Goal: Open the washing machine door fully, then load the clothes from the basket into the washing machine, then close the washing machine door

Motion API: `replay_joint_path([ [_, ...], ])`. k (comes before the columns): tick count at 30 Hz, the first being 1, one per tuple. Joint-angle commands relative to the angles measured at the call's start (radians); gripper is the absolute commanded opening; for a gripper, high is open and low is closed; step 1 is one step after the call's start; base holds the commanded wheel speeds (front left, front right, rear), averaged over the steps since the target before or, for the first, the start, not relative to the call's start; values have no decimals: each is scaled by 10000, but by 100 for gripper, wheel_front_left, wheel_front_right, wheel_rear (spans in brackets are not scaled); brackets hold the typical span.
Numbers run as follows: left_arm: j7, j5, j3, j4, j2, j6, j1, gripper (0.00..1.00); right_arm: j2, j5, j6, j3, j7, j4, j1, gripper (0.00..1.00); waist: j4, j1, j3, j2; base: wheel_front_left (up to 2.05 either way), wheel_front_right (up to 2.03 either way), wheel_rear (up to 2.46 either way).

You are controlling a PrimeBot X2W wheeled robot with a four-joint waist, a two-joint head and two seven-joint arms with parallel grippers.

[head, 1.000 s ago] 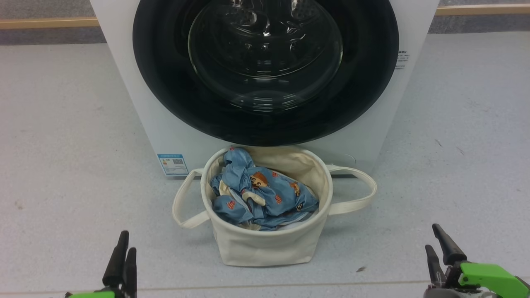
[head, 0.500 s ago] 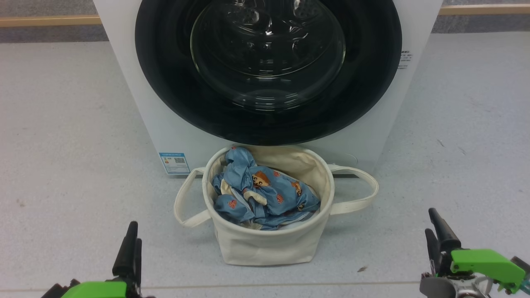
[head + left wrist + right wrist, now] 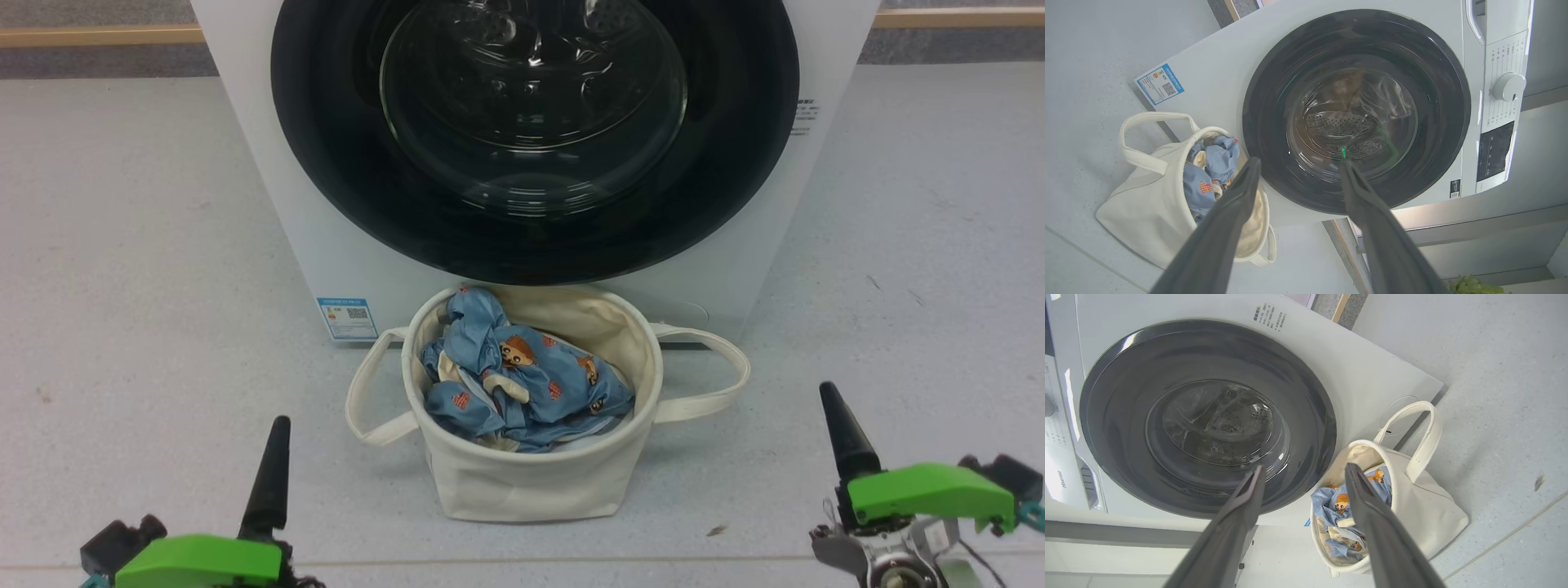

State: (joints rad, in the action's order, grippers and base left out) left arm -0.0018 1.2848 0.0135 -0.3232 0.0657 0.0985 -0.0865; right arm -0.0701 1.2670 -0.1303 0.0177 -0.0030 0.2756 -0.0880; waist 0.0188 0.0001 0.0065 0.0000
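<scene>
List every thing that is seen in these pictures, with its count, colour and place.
washing machine: one, white, on the floor behind the basket
washing machine door: one, black rim and clear glass, on the machine's front, shut
knob: one, white, on the machine's control panel
label: one, blue, low on the machine's front, robot's left
basket: one, cream-white, on the floor before the machine
clothes: one bundle, blue with brown bears, in the basket
floor: one, pale grey, all around
left gripper: one, dark fingers, open and empty, facing the door
right gripper: one, dark fingers, open and empty, facing the door
</scene>
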Motion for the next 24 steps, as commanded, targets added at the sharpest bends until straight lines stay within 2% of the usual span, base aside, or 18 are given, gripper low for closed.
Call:
replay_joint_path([
  [1, -110, -463, -107, 397, 161, 99, -562, 100, -234, -417, -3, 209, -156, -458, -700, 100, 11, 0, 1, 0, 0, 0, 0],
  [24, -782, -3429, -79, 165, 105, 241, -917, 100, -935, -3018, -3, 1277, -813, -693, -1274, 100, 211, 0, 26, 0, 0, 0, 0],
])
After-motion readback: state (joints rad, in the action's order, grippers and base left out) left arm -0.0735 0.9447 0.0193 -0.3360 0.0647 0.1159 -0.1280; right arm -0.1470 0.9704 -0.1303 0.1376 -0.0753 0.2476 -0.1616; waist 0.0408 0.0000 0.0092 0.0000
